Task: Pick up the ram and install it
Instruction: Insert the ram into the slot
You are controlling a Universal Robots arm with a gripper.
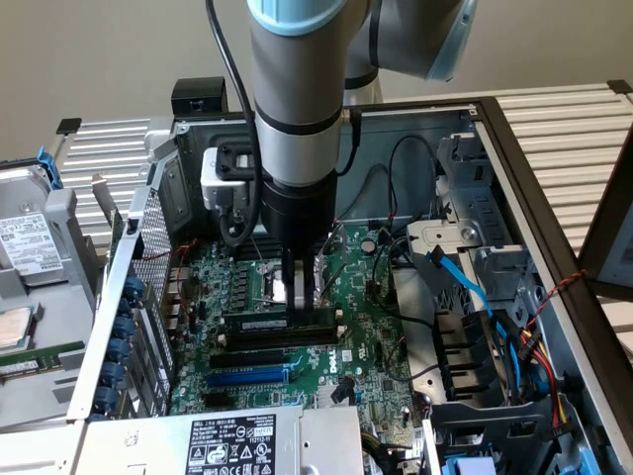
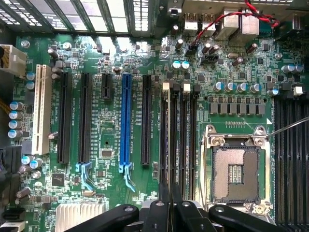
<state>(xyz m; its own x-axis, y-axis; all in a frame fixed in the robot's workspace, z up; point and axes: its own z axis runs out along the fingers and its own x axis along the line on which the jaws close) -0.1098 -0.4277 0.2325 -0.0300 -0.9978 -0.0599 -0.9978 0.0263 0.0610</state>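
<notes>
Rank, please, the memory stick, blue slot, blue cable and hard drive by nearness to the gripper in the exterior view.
1. Memory stick, in the gripper.
2. Blue slot, beside it.
3. Blue cable, exterior view's right.
4. Hard drive, exterior view's far left.

1. A silver-grey cylindrical arm link point(image 1: 297, 59) with a black band around its lower end.
2. A pale blue rounded joint cap point(image 1: 447, 40) on the neighbouring joint.
3. A thin black cable point(image 1: 226, 74) running along the link.
4. A white boxy block point(image 1: 220, 180) on a black bracket at the wrist.
5. A black two-fingered tool point(image 1: 302, 297). Its glossy black linkage bars point(image 2: 116, 215) carry round pivot screws.
</notes>
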